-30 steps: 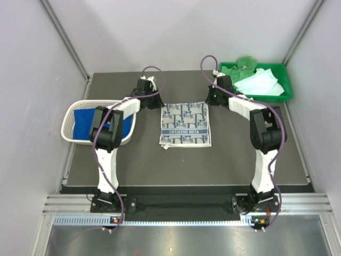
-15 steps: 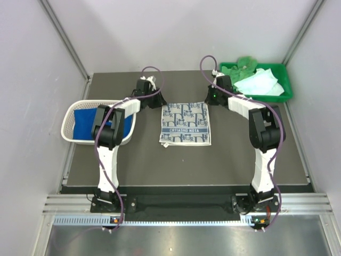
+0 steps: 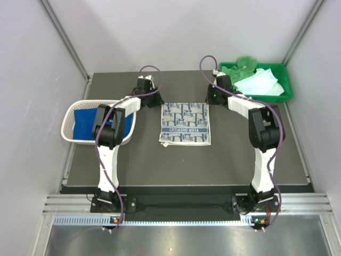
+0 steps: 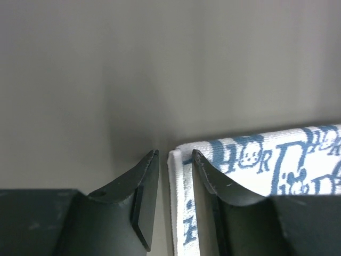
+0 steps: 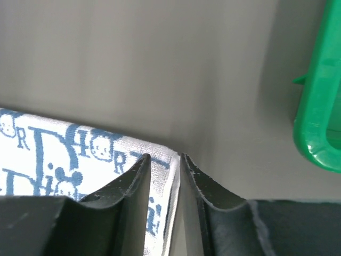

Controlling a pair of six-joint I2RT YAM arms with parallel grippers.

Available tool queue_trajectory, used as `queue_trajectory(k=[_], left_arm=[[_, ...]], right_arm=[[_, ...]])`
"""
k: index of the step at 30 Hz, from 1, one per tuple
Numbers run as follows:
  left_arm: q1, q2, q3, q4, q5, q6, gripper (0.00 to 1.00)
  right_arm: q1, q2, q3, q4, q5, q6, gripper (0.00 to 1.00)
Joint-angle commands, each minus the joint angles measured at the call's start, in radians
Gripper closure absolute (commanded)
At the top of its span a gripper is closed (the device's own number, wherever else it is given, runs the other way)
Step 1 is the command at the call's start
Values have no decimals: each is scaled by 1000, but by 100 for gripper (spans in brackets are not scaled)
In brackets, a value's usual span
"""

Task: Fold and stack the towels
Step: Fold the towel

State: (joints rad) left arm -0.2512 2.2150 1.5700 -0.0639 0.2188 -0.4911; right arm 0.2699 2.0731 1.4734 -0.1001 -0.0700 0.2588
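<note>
A blue-grey patterned white towel (image 3: 185, 124) lies folded flat at the table's middle. My left gripper (image 3: 157, 101) is low at its far left corner and my right gripper (image 3: 209, 100) at its far right corner. In the left wrist view the towel (image 4: 277, 160) has its edge between the parted jaws of the left gripper (image 4: 175, 154), with a gap beside it. In the right wrist view the towel's corner (image 5: 64, 154) lies loose between the parted jaws of the right gripper (image 5: 162, 157). A royal blue towel (image 3: 85, 120) is in the basket. A bright green towel (image 3: 245, 63) and a pale mint-white towel (image 3: 261, 82) lie in the tray.
The white lattice basket (image 3: 69, 114) stands at the left edge of the table, next to the left arm. The green plastic tray (image 3: 285, 95) is at the back right, and its rim (image 5: 319, 106) shows close to the right gripper. Grey walls enclose the table.
Both grippers' jaws have parted at the patterned towel's far corners and let the cloth go. The towel lies flat where it was.
</note>
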Motion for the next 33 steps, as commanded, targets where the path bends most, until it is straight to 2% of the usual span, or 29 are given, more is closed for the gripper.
queue_trajectory(k=[1,4,12,18,20,21,23,24,28,31,33], left_arm=[[-3,-17,51,-85,-67,35,62],[-7,-6,77,-120,-88,57,59],[-20,54,114,-114,-9,72,57],[-30,74,113,-106,13,68,62],[-36,77,110,-105,13,65,66],[-36,78,108,-106,13,65,71],[-36,77,104,-103,1,65,75],[-36,75,102,-103,-10,65,75],[-36,61,94,-80,-42,74,82],[-36,55,91,-60,-35,77,87],[-36,49,87,-50,-30,77,90]], right_arm=[[-8,25,54,0,30,-21,70],[0,42,73,-6,39,-29,68],[14,82,93,-18,44,-33,68],[18,91,80,-13,41,-30,68],[18,93,77,-12,39,-29,72],[20,91,77,-12,41,-29,73],[18,90,79,-13,42,-29,82],[20,90,80,-15,42,-29,82],[15,94,94,-18,38,-29,94],[14,101,105,-20,26,-26,100],[9,97,103,-15,16,-20,100]])
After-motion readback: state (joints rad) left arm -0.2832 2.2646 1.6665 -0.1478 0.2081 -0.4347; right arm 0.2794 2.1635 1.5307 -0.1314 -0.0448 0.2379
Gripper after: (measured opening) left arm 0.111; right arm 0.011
